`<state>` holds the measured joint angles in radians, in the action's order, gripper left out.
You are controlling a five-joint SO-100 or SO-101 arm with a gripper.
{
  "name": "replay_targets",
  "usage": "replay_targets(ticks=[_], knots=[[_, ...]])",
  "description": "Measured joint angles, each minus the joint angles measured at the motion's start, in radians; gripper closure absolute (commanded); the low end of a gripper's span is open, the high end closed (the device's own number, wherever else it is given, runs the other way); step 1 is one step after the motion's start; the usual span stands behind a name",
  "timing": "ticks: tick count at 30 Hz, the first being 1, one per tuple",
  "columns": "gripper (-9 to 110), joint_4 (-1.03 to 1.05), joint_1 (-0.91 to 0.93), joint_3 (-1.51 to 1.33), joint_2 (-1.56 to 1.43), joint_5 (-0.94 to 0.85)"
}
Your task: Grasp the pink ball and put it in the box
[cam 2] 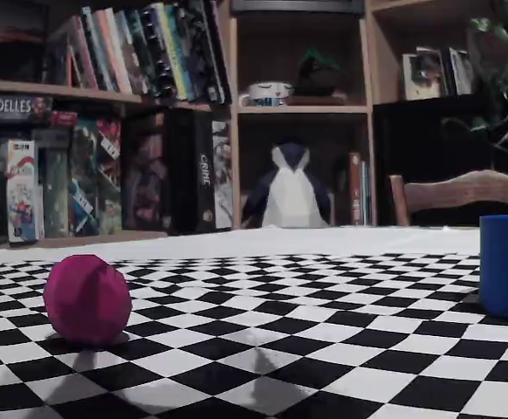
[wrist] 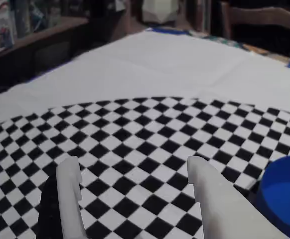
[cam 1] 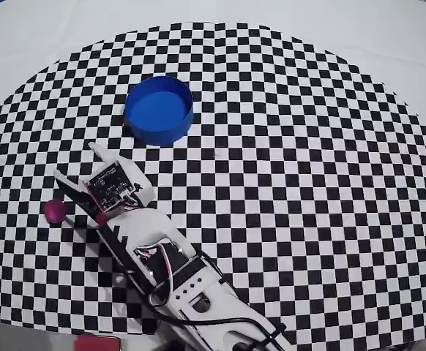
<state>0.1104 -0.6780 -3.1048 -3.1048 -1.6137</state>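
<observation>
On the checkered mat, the pink ball rests at the left side of the overhead view, just beside the gripper and outside its fingers; the fixed view shows the ball sitting alone on the squares with nothing touching it. The wrist view shows the two white fingers spread apart with only bare checkers between them, so the claw is released and holds nothing. The box stands upright farther up the mat, well apart from the ball and near the fingertips' far side.
</observation>
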Motion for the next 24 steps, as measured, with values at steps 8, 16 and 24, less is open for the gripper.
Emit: replay_targets(ticks=[8, 16, 24], knots=[[78, 0.002, -0.052, 0.000, 0.003, 0.000], [78, 0.003, -0.109, 0.000, 0.009, 0.000], [78, 0.003, -0.158, 0.000, 0.009, 0.000]])
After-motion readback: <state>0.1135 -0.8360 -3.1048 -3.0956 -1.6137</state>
